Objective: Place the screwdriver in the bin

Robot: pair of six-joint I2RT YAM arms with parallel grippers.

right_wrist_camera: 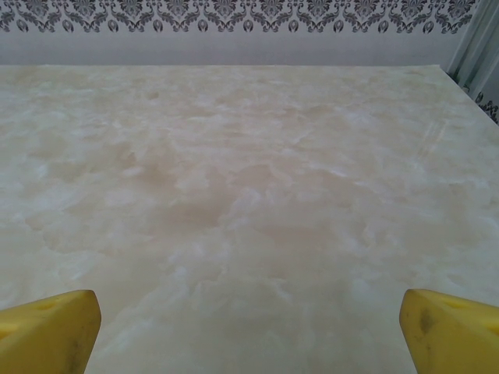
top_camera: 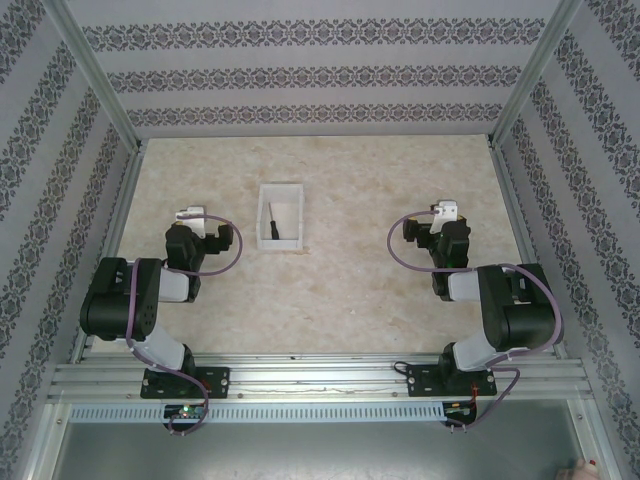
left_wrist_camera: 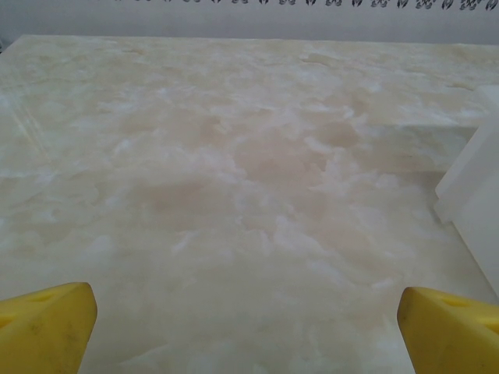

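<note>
White translucent bin (top_camera: 281, 187) holds the black screwdriver (top_camera: 274, 226), lying at three o'clock from the left gripper (left_wrist_camera: 248, 318); that gripper and the right gripper (right_wrist_camera: 249, 319) both gape wide.

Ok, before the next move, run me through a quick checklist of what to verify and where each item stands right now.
1. Is the screwdriver inside the bin? Ok, it lies within the walls.
2. Is the bin sitting flat on the table? Ok.
3. Is the left end effector open and empty? Ok, its fingers are spread wide with nothing between them.
4. Is the right end effector open and empty? Ok, the same.
5. Are both arms apart from the bin? Ok, one on each side, neither touching it.
6. Is the screwdriver lying flat on the bin floor rather than leaning on a wall? Cannot tell.
</note>
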